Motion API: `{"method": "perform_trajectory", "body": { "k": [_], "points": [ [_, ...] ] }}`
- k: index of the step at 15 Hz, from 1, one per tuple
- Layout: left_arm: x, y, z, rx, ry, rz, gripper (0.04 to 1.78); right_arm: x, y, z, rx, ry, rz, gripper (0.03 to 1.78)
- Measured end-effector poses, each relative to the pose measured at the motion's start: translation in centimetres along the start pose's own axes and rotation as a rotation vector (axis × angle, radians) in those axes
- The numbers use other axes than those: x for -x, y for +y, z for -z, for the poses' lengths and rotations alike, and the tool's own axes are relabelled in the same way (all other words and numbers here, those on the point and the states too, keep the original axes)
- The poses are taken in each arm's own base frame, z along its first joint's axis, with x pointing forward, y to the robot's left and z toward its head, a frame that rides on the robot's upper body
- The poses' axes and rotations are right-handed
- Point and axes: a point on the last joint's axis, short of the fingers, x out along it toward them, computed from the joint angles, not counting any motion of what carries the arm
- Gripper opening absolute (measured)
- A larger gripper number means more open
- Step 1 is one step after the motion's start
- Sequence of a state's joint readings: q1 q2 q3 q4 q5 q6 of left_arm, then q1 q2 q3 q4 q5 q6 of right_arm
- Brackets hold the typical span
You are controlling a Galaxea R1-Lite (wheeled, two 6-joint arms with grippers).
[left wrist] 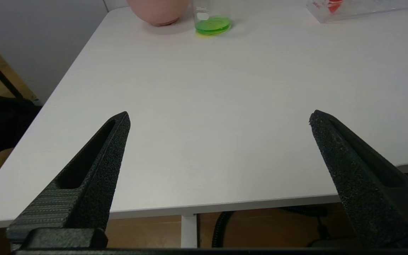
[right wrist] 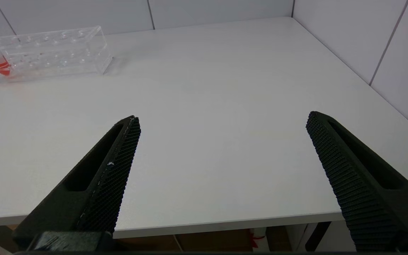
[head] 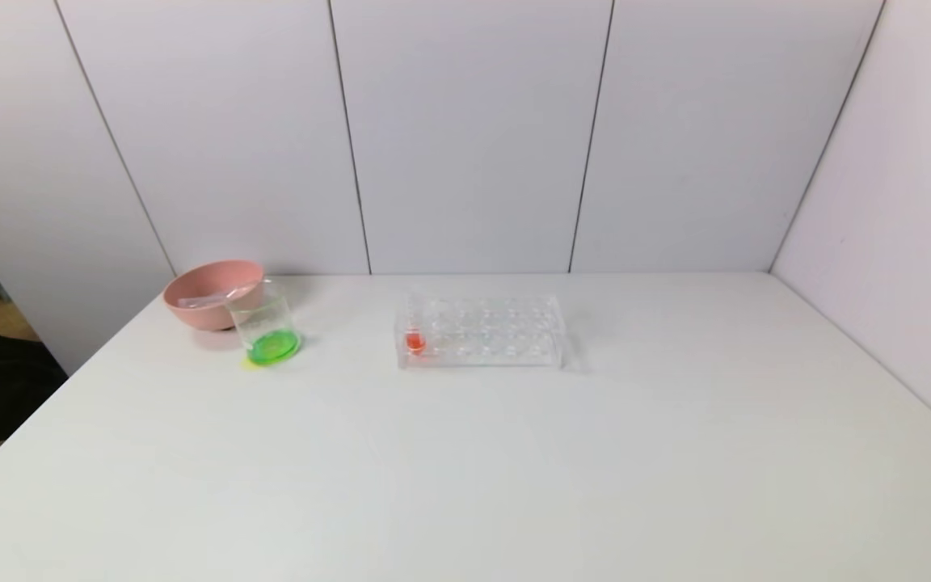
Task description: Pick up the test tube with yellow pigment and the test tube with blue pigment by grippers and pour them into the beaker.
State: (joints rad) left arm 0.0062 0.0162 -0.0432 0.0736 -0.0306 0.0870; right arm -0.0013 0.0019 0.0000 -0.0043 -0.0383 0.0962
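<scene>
The beaker [head: 265, 323] stands at the table's back left with a shallow layer of green liquid [head: 273, 347] in it; it also shows in the left wrist view [left wrist: 211, 14]. No test tube with yellow pigment or with blue pigment shows in any view. My left gripper [left wrist: 220, 115] hangs open and holds nothing, over the table's near edge on the left, well short of the beaker. My right gripper [right wrist: 221, 117] is open too, with nothing between its fingers, over the near edge on the right. Neither arm appears in the head view.
A pink bowl [head: 199, 315] sits right behind the beaker with a slim clear object [head: 205, 301] lying in it. A clear multi-hole rack [head: 479, 330] stands at the back centre, holding a tube with red liquid [head: 414, 341] at its left end. White walls close off the back and right.
</scene>
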Motion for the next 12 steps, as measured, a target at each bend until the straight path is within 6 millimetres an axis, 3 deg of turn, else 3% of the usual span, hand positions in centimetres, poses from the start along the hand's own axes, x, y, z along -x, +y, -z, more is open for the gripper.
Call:
{"method": "perform_trajectory", "body": {
  "k": [7,12],
  "points": [
    [0.03,0.11,0.35,0.176,-0.008,-0.061,1.76,0.00,0.00,0.00,0.000,0.000,0.000,1.71],
    [0.02,0.11,0.33,0.179,-0.012,-0.062,1.76,0.00,0.00,0.01,0.003,0.001,-0.001,1.71]
  ]
}}
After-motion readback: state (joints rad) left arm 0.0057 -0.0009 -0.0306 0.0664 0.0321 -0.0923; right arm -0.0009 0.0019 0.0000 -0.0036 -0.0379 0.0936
